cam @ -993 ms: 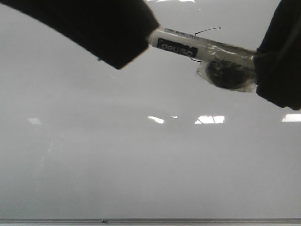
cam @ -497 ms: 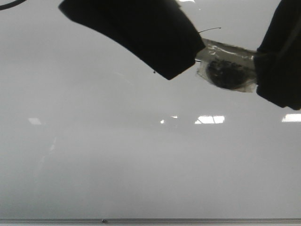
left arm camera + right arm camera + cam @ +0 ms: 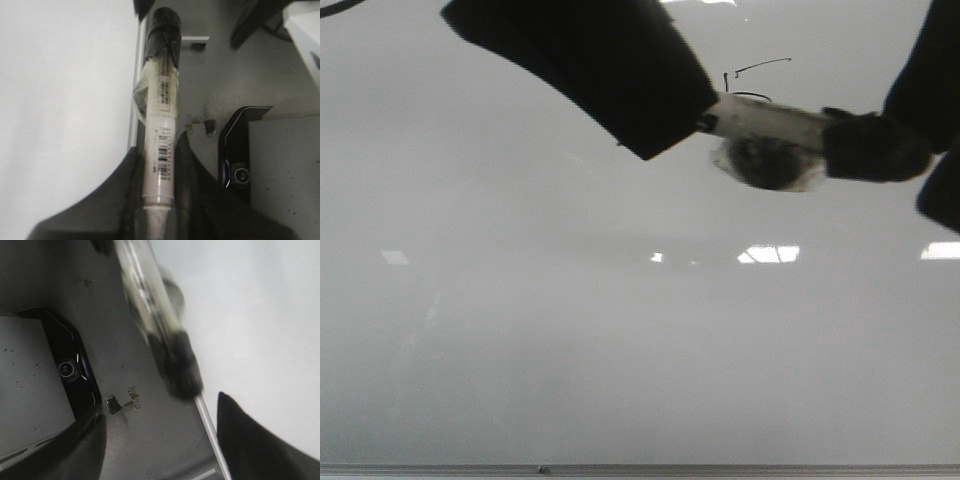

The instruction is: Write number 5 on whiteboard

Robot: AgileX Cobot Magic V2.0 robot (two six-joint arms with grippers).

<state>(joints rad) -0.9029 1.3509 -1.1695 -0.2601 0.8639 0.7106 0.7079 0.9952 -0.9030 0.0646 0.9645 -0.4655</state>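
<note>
The whiteboard [image 3: 620, 330] fills the table, most of it bare toward the near edge strip. The left fingers [image 3: 159, 165] clamp the marker [image 3: 161, 125]; the right fingers [image 3: 165, 440] stand apart around its black cap end. The number 5 [image 3: 752, 78], half hidden, sits near the far edge. A tug between arms could smear it.
</note>
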